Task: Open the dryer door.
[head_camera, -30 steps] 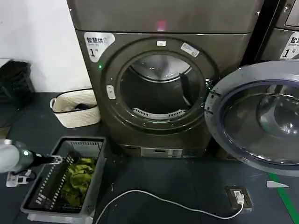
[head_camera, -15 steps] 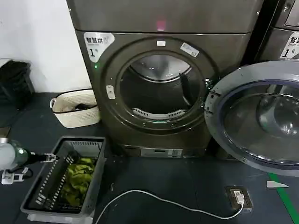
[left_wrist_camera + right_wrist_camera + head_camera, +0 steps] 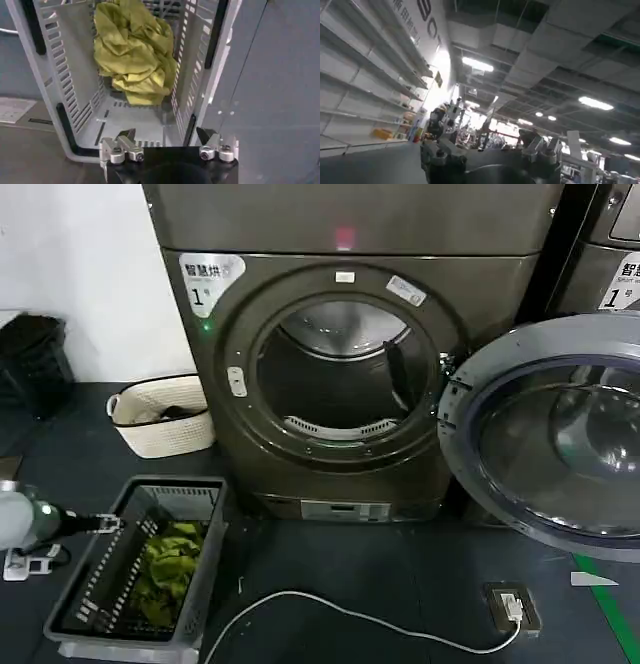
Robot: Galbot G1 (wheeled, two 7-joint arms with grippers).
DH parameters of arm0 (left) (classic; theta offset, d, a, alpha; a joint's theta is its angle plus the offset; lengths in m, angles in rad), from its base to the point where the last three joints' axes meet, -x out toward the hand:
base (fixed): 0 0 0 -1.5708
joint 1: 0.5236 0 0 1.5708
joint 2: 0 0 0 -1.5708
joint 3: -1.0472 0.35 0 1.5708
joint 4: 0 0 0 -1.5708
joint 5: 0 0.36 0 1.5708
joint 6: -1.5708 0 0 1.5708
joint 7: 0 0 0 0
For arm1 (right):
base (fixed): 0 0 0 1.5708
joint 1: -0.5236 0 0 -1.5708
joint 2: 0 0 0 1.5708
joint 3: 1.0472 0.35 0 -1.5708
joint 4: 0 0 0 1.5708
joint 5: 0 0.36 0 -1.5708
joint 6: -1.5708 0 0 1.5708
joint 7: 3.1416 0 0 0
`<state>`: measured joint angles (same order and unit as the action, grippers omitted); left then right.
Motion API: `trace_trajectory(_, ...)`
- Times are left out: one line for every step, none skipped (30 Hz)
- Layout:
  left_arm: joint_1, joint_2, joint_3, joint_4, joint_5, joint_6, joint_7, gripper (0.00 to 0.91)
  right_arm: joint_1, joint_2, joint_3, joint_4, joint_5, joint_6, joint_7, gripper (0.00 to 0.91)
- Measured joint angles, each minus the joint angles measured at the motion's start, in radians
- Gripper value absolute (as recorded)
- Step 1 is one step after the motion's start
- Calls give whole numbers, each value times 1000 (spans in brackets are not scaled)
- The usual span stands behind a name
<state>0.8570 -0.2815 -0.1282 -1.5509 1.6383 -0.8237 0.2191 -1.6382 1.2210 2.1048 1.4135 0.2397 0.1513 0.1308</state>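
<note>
Already swung wide, dryer door [image 3: 545,434]: rigid, probably heavy, slick glass, best gripped at its grey rim (far from left hand [image 3: 166,141], spread, empty, above laundry basket [image 3: 60,80]).

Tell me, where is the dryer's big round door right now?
In the head view the dryer door is swung wide open on the right side, hinged beside the dryer's round opening, its grey inner face showing, above the plug box on the floor.
</note>
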Motion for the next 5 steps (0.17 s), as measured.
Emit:
trace_trajectory(-1, 0, 0, 0, 0, 0, 0, 907, 1, 1, 0, 1, 0, 0, 0, 907)
trace_trajectory(-2, 0, 0, 0, 0, 0, 0, 907, 1, 2, -1, 1, 0, 0, -1, 907)
trace_trajectory(-3, 0, 0, 1, 0, 0, 0, 907, 2, 3, -1, 1, 0, 1, -1, 907)
trace_trajectory(-3, 1, 0, 2, 0, 0, 0, 907, 2, 4, -2, 1, 0, 2, -1, 907)
trace_trajectory(-3, 1, 1, 3, 0, 0, 0, 907, 2, 5, -3, 1, 0, 2, -1, 907)
